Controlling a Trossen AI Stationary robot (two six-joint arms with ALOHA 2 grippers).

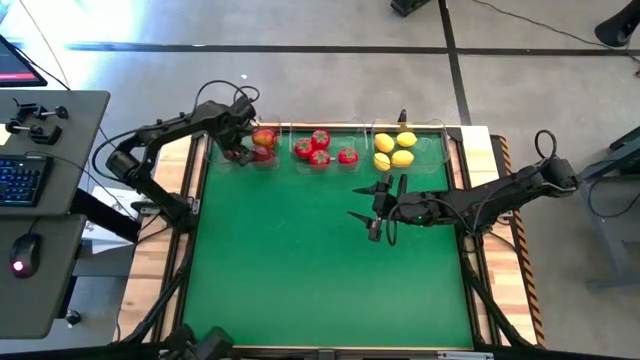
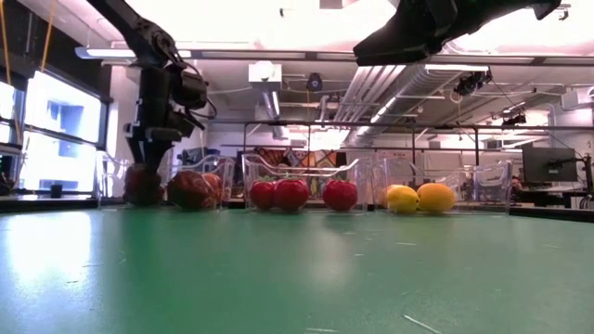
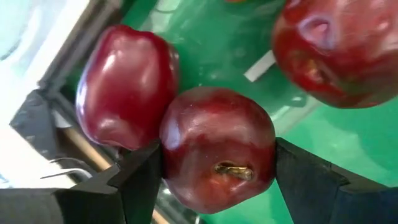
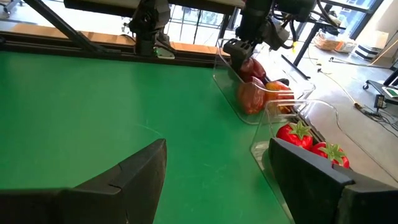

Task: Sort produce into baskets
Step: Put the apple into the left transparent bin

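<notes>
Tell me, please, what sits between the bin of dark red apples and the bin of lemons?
The high view shows the middle bin there, holding red green-topped fruits, between the apple bin and the lemon bin.

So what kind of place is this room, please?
Probably a robotics lab or workshop. The low view shows exposed ceiling ducts and strip lights behind the table. The high view shows a bare concrete floor, and a desk with a keyboard and mouse beside the green mat.
</notes>
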